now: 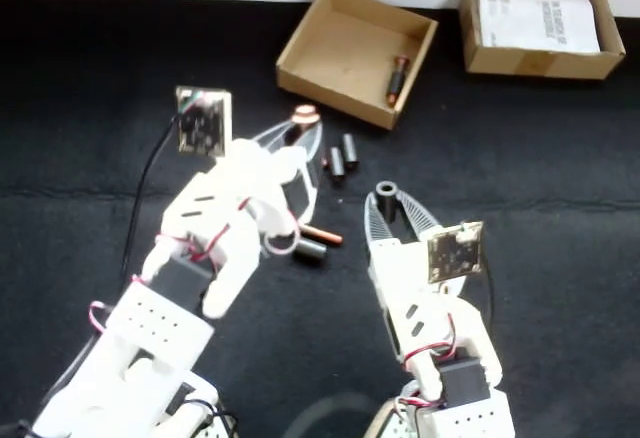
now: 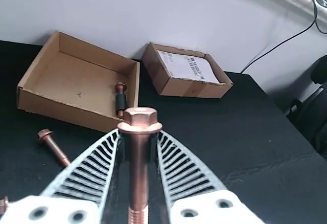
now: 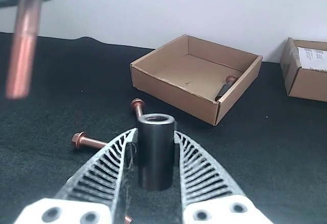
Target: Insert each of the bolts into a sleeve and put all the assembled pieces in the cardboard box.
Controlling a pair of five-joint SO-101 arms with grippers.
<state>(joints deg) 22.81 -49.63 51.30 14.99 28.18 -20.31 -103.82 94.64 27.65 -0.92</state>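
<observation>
My left gripper is shut on a copper bolt, held head-up above the table just in front of the open cardboard box. My right gripper is shut on a dark sleeve, upright with its bore facing up. The held bolt's shank hangs off to one side of the sleeve, higher up. One assembled piece lies inside the box against its wall.
Two loose sleeves lie between the grippers and the box. Another sleeve and a bolt lie under the left arm. Two loose bolts lie on the black cloth. A second box with paper sits at the back right.
</observation>
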